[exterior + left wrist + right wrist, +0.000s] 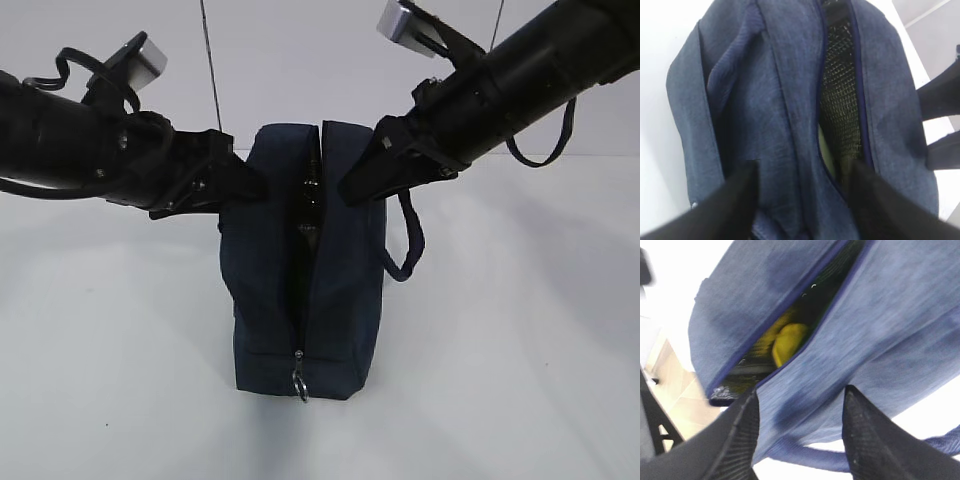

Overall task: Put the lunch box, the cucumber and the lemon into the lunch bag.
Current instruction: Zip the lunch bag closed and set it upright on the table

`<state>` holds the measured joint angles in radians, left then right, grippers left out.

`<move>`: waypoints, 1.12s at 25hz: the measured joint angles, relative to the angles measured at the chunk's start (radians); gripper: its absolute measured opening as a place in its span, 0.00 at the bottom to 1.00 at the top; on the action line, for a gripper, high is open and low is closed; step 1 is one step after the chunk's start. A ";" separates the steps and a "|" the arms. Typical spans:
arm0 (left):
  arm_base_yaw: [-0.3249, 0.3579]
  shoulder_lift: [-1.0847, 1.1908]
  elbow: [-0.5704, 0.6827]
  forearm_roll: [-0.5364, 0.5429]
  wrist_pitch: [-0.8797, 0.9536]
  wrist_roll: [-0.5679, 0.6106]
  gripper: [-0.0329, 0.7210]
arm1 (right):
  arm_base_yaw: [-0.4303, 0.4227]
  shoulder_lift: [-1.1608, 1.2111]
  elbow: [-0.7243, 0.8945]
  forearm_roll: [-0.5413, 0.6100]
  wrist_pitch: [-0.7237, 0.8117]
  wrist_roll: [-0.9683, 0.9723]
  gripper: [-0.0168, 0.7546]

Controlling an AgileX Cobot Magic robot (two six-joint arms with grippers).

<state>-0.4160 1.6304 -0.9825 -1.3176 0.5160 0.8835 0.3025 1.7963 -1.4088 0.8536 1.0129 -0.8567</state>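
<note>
The dark navy lunch bag [300, 300] stands upright in the middle of the table, its zipper slit gaping along the top and front. My left gripper [250, 186] is open at the bag's upper left, its fingers straddling the left flap [790, 125]. My right gripper [350, 190] is open at the upper right, with the right flap [865, 340] between its fingers. The yellow lemon [787, 342] lies inside the bag. A pale green strip [826, 150], likely the lunch box lid, shows through the slit under black mesh. I cannot make out the cucumber.
The metal ring pull [300, 385] hangs at the bottom of the front zipper. One loop handle [405, 250] droops on the bag's right side. White table [520, 380] lies all around the bag. Two thin cables hang behind.
</note>
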 joint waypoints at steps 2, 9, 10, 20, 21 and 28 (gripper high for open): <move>0.000 0.000 0.000 -0.002 0.001 0.014 0.62 | 0.000 0.000 -0.002 -0.017 0.010 0.020 0.56; 0.030 -0.125 0.000 0.010 0.018 0.141 0.70 | 0.000 -0.019 -0.004 -0.045 0.048 0.078 0.57; 0.031 -0.140 0.000 0.022 0.021 0.147 0.70 | 0.000 -0.033 -0.004 -0.050 0.048 0.080 0.57; 0.034 -0.166 0.000 0.205 0.181 0.218 0.70 | 0.000 -0.162 -0.009 -0.156 0.072 0.211 0.57; 0.034 -0.171 0.000 0.206 0.198 0.248 0.70 | 0.000 -0.175 -0.009 -0.176 0.072 0.228 0.57; 0.037 -0.200 0.081 0.131 0.267 0.446 0.70 | 0.000 -0.328 0.080 -0.267 0.005 0.314 0.57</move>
<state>-0.3790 1.4305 -0.9019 -1.1862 0.7827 1.3299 0.3025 1.4680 -1.3285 0.5870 1.0175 -0.5426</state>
